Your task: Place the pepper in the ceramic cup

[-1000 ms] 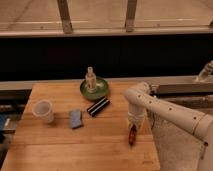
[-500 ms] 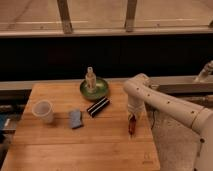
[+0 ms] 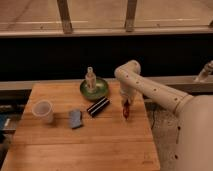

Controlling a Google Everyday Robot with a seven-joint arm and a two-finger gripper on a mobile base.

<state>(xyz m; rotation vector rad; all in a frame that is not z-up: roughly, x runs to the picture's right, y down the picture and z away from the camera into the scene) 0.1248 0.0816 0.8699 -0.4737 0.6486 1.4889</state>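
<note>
- Gripper (image 3: 125,103) is clamped on the slim dark-red chili pepper (image 3: 126,112), which hangs tip-down near the right edge of the wooden table (image 3: 100,145).
- Off-white handleless ceramic cup (image 3: 43,111) stands well apart, far left.
- Judgement: pepper is light, smooth and slightly pliant; a gentle upper-end pinch suits it.

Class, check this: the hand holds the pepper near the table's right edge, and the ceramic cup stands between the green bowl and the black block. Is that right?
No. The camera view shows the ceramic cup alone near the left edge of the table, apart from the green bowl and the black block. The hand does hold the pepper near the right edge.
</note>
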